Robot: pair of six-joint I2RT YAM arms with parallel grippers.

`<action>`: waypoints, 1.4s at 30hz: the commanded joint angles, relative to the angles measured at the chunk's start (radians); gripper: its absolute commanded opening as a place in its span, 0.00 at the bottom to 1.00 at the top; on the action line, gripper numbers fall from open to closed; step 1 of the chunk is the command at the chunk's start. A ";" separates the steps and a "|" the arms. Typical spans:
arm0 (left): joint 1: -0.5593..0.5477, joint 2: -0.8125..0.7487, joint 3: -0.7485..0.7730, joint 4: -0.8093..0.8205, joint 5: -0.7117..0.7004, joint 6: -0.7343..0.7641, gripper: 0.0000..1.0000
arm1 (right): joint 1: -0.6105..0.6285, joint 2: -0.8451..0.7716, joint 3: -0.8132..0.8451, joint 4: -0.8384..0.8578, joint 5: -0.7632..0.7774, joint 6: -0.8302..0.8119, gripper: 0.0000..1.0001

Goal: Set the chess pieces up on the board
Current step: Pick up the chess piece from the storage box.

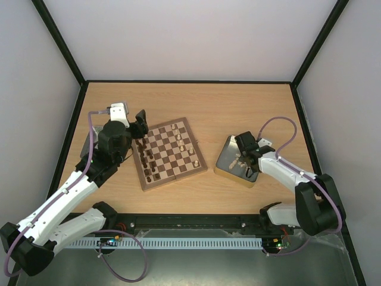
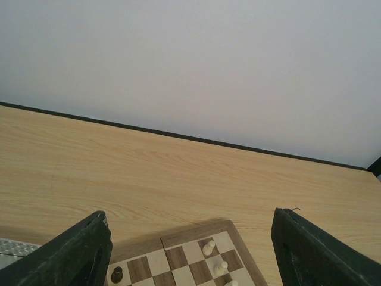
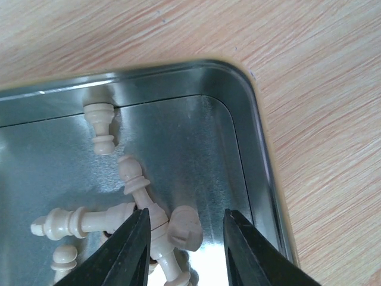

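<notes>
Inside tin (image 3: 196,137), cream pieces (image 3: 77,221) lie flat, axes crossing; right hand (image 3: 186,215) spread astride one.

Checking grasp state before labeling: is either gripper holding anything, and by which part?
Nothing is held. The right gripper straddles a cream piece lying in the tin, jaws not clamped on it. The left gripper is open and empty.

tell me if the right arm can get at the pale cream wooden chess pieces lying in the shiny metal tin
Probably yes. The right gripper hangs open over the shiny metal tin, fingers either side of one pale cream wooden chess piece, and nothing covers the pile.
</notes>
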 commanded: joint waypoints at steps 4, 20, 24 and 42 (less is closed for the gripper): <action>0.007 0.002 -0.014 0.022 -0.001 -0.003 0.75 | -0.007 0.021 -0.035 0.024 0.012 0.052 0.29; 0.007 0.001 -0.012 0.020 0.001 -0.005 0.75 | -0.007 -0.022 -0.031 0.045 0.012 0.058 0.15; 0.008 0.000 -0.013 0.019 0.001 -0.005 0.75 | -0.007 -0.049 -0.005 0.024 0.016 0.049 0.13; 0.009 0.001 -0.015 0.025 -0.004 -0.007 0.75 | 0.110 -0.073 0.212 0.063 -0.159 -0.038 0.13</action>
